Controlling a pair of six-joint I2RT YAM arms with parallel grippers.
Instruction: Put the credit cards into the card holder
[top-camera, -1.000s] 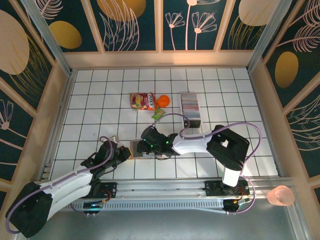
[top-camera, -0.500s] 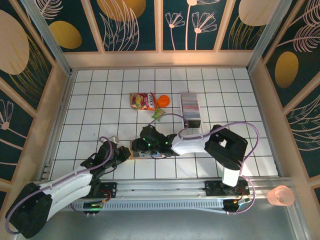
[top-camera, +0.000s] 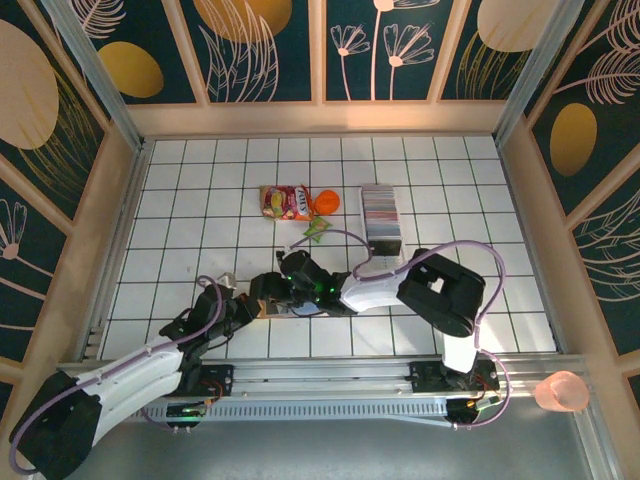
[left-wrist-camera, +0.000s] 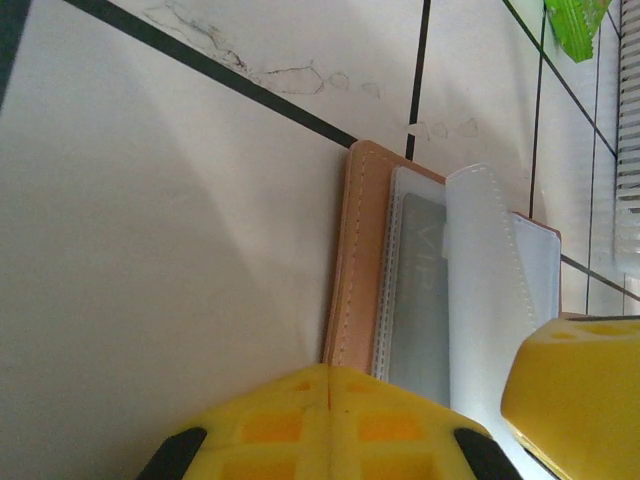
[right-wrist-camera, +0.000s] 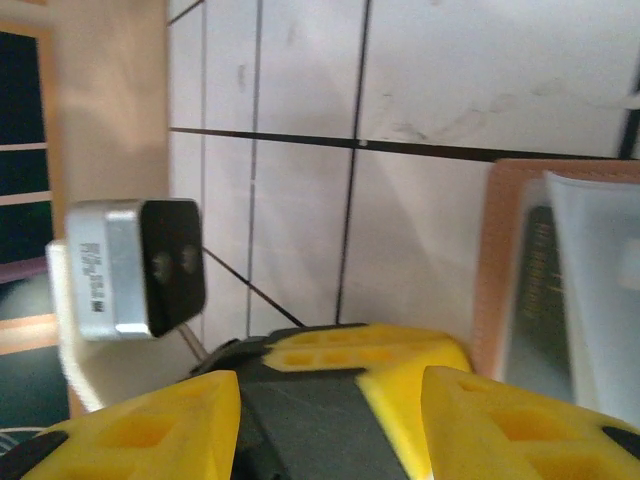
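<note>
Now, top view, table: white tiled table (top-camera: 180, 200) with black grid lines, wooden walls around it.
Top view, card holder: small salmon-pink, leather-like folding card holder (top-camera: 268, 308) lies near the front of the table, left of the middle, partly under the right gripper (top-camera: 265, 288).
Top view, credit cards: dense striped row of thin pale plastic credit cards (top-camera: 380, 210) stands in a long white rectangular tray (top-camera: 390, 244), well apart from the card holder, farther back and to the right.
Top view, other things: red snack packet (top-camera: 285, 202), orange round thing (top-camera: 326, 201) and small green packet (top-camera: 317, 228) lie behind the card holder.
Top view, left gripper: black left gripper (top-camera: 240, 305) is just left of the card holder, close to the right gripper.
Left wrist view, left gripper: its two yellow fingers (left-wrist-camera: 260, 430) are pressed fully together, tips at the near edge of the card holder; I cannot tell if they pinch it.
Left wrist view, card holder: it lies open and flat, with a salmon border, a grey inner pocket (left-wrist-camera: 418, 290) and a clear plastic flap (left-wrist-camera: 485, 280).
Left wrist view, right gripper: one yellow finger is at the near end of the flap.
Right wrist view, right gripper: its fingers stand apart at medium width, not closed on any thing.
Right wrist view, beyond: the closed left gripper with a grey box (right-wrist-camera: 140, 265) on its wrist; the salmon edge of the card holder is at the right.
</note>
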